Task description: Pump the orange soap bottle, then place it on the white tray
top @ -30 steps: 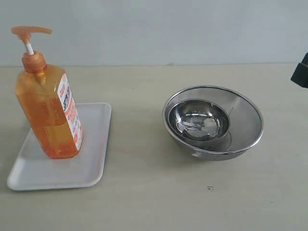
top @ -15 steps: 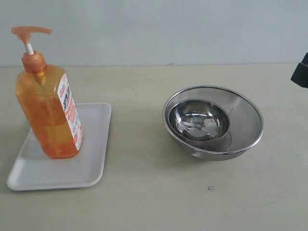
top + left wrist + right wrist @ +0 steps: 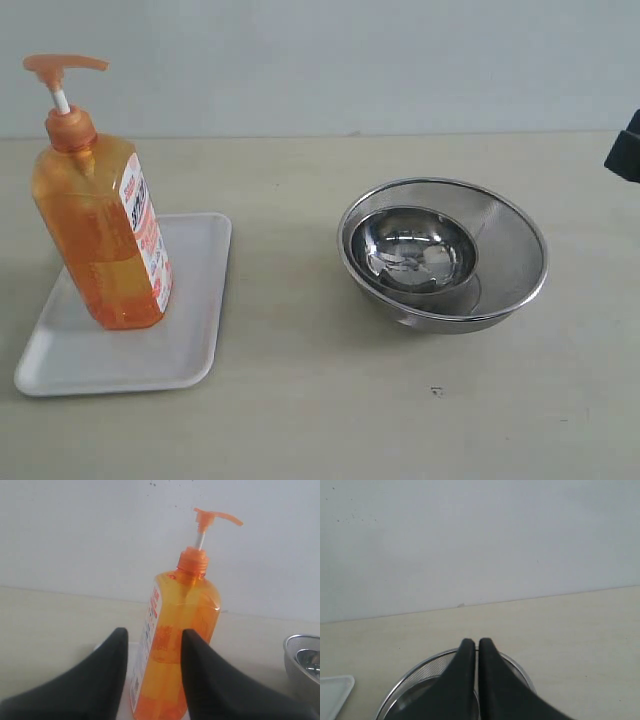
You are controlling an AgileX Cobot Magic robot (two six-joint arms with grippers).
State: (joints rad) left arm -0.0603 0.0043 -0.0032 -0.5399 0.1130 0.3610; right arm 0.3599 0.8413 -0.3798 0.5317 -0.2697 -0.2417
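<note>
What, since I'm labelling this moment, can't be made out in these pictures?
Exterior view: label print on the orange soap bottle is too small.
Left wrist view: bottle's base hidden behind the left fingers and frame edge.
Right wrist view: only a corner of the white tray shows.
Exterior view, right edge: dark shape cut off, unidentifiable.
</note>
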